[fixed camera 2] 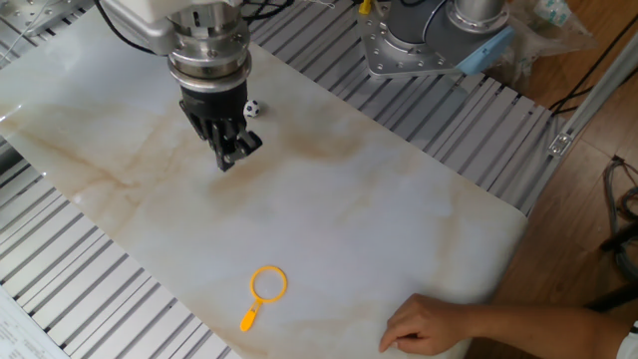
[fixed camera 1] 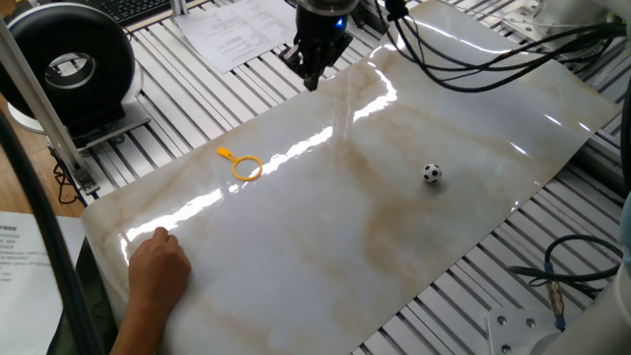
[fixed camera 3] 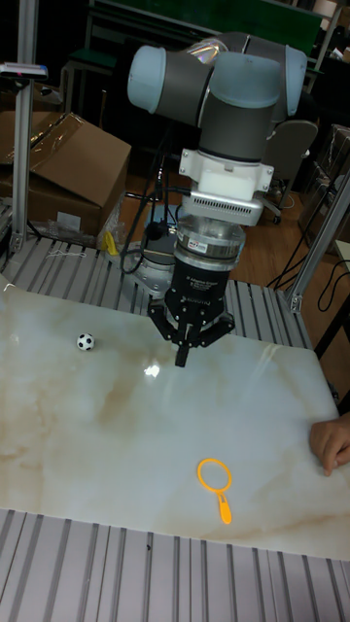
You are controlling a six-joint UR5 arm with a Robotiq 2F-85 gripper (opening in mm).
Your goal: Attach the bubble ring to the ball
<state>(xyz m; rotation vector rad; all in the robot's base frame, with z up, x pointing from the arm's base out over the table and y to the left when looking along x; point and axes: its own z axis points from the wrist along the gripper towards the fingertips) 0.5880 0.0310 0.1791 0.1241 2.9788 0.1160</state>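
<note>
The orange-yellow bubble ring (fixed camera 1: 246, 168) (fixed camera 2: 267, 284) (fixed camera 3: 215, 477) lies flat on the marble sheet (fixed camera 1: 325, 237), its stub handle pointing toward the sheet's edge. The small black-and-white ball (fixed camera 1: 432, 174) (fixed camera 2: 251, 108) (fixed camera 3: 86, 342) rests on the same sheet, well apart from the ring. My gripper (fixed camera 1: 313, 81) (fixed camera 2: 228, 160) (fixed camera 3: 182, 358) hangs above the sheet near its far edge, between ring and ball, with its fingers pressed together and nothing between them. It touches neither object.
A person's hand (fixed camera 1: 158, 266) (fixed camera 2: 429, 324) (fixed camera 3: 333, 445) rests on the sheet's edge near the ring. A black round device (fixed camera 1: 69, 59) and papers (fixed camera 1: 237, 30) lie beyond the sheet. Cables (fixed camera 1: 493, 49) trail from the arm. A cardboard box (fixed camera 3: 58, 165) stands behind.
</note>
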